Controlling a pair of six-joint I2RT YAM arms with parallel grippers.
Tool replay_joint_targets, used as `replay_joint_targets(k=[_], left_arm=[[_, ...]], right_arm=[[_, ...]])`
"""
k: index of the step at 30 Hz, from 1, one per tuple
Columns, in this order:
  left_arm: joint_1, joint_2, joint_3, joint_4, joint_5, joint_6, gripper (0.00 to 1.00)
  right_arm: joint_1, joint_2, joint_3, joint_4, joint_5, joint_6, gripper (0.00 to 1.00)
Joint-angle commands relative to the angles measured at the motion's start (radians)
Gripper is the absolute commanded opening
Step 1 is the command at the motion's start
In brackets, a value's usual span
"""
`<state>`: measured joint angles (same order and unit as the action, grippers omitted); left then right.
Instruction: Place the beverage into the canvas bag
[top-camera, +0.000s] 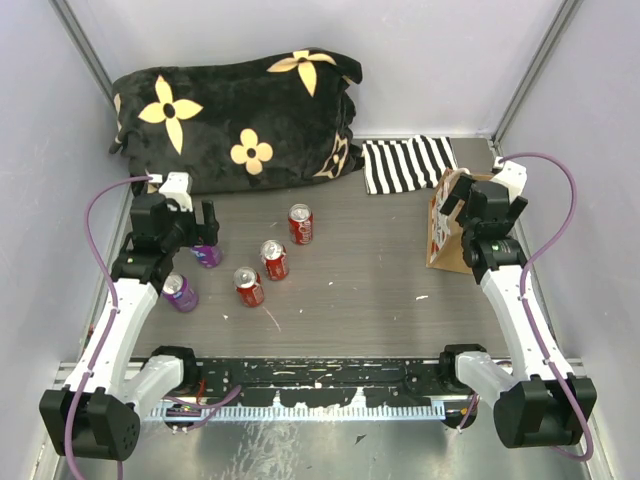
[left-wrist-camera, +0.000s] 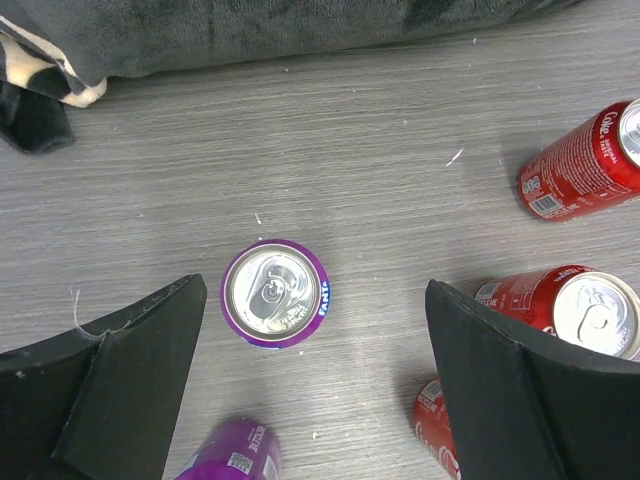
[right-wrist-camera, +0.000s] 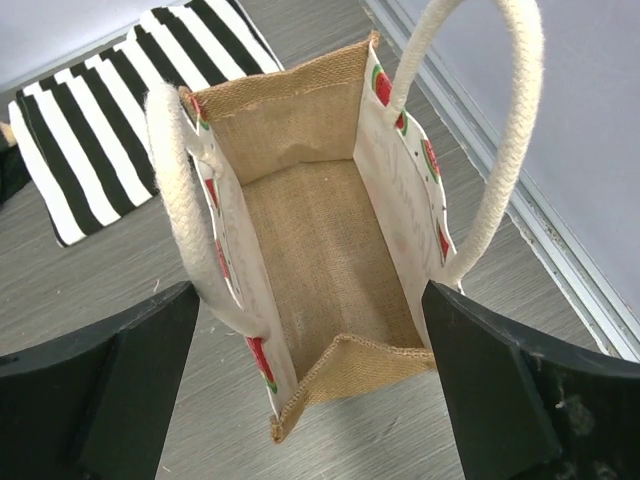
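1. Left gripper (left-wrist-camera: 315, 300): the jaws are wide apart and hold nothing. It hovers straight over the purple can (left-wrist-camera: 275, 293). One finger is at the can's 9 o'clock and the other at its 3 o'clock, both clear of it.
2. Purple can: upright on the table (top-camera: 370, 290), in the 9 o'clock part of the top view. A second purple can (top-camera: 180, 292) is near it at 7 o'clock. This one appears upright, though the wrist view shows it only in part. Three red cans (top-camera: 274, 259) stand from 2 to 4 o'clock of the purple can.
3. Right gripper (right-wrist-camera: 312, 300): the jaws are wide apart and hold nothing. It is poised above the open mouth of the canvas bag (right-wrist-camera: 320, 250).
4. Canvas bag: upright at the table's 3 o'clock side, both rope handles raised, woven floor in plain view.
5. A striped cloth (top-camera: 405, 163) lies at 11 o'clock of the bag. A flowered blanket (top-camera: 235, 120) lies along the 12 o'clock edge.
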<state>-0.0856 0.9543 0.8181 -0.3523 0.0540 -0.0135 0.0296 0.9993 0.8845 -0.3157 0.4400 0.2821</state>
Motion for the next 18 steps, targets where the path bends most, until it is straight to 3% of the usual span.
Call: replay_joint_targets(k=[1, 4, 6, 12, 18], left_arm=[[0.007, -0.02, -0.013, 0.036, 0.008, -0.012, 0.98], [0.007, -0.024, -0.011, 0.033, 0.004, -0.012, 0.98], [0.007, -0.027, -0.009, 0.028, 0.003, -0.01, 0.98], [0.007, -0.041, -0.017, 0.015, 0.005, -0.007, 0.98], [0.007, -0.042, -0.024, 0.014, 0.007, -0.012, 0.98]], right_arm=[[-0.006, -0.03, 0.051, 0.024, -0.091, -0.084, 1.0], [-0.006, -0.018, 0.112, -0.02, -0.286, -0.201, 1.0], [-0.006, 0.002, 0.173, -0.068, -0.339, -0.221, 1.0], [-0.007, 0.196, 0.394, -0.314, -0.293, -0.232, 1.0], [-0.007, 0.319, 0.413, -0.37, -0.313, -0.233, 0.95]])
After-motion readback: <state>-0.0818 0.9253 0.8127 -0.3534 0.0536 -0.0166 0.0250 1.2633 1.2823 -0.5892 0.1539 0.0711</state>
